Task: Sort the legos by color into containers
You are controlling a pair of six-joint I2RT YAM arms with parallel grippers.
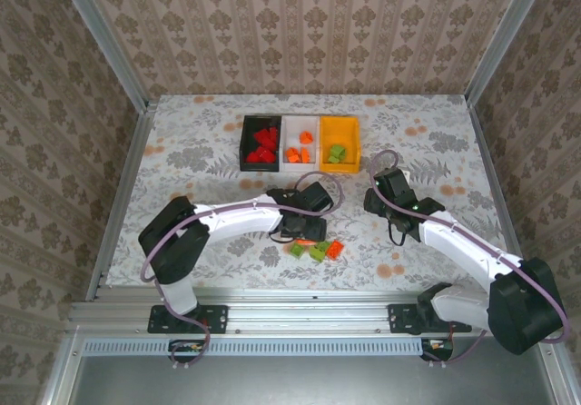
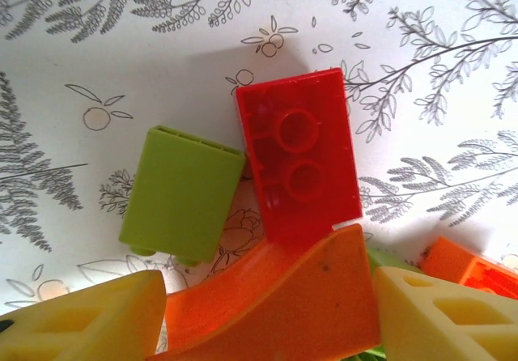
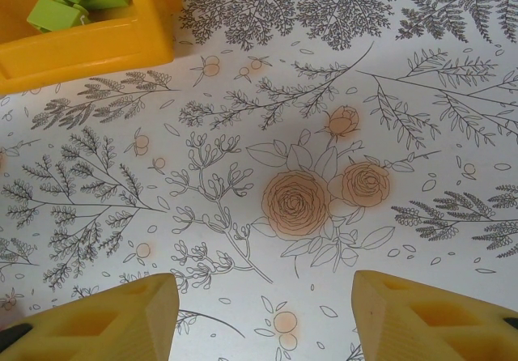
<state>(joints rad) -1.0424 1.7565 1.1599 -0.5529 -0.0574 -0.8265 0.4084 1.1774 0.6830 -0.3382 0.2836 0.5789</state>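
Your table [image 1: 182, 133], under a flower-printed cloth, carries everything. The left arm [image 1: 227, 219] reaches across to the middle of it, and the right arm [image 1: 463, 246] angles in from the near right.

At the far side you have three bins in a row, side against side. The black bin [image 1: 245, 146] on the left holds red bricks [image 1: 264, 143]. The white bin [image 1: 295, 128] in the middle holds orange bricks [image 1: 300, 154]. The yellow bin [image 1: 354, 146] on the right holds green bricks [image 1: 337, 153].

The left gripper [image 2: 267, 284] is low over a cluster of loose bricks [image 1: 318, 249] near the front edge. Its fingers [image 2: 81, 320] are spread wide, not clenched, with a curved orange brick [image 2: 275, 312] filling the gap between them.

The right gripper [image 3: 263, 284] is released and holds nothing. It hangs over bare cloth just in front of the yellow bin's corner.

In the left wrist view, a red brick [image 2: 299, 163] lies underside up just beyond the curved orange brick. A green brick [image 2: 182, 195] lies beside it on the left, their corners close. A second orange brick [image 2: 473, 268] peeks out by the right finger.
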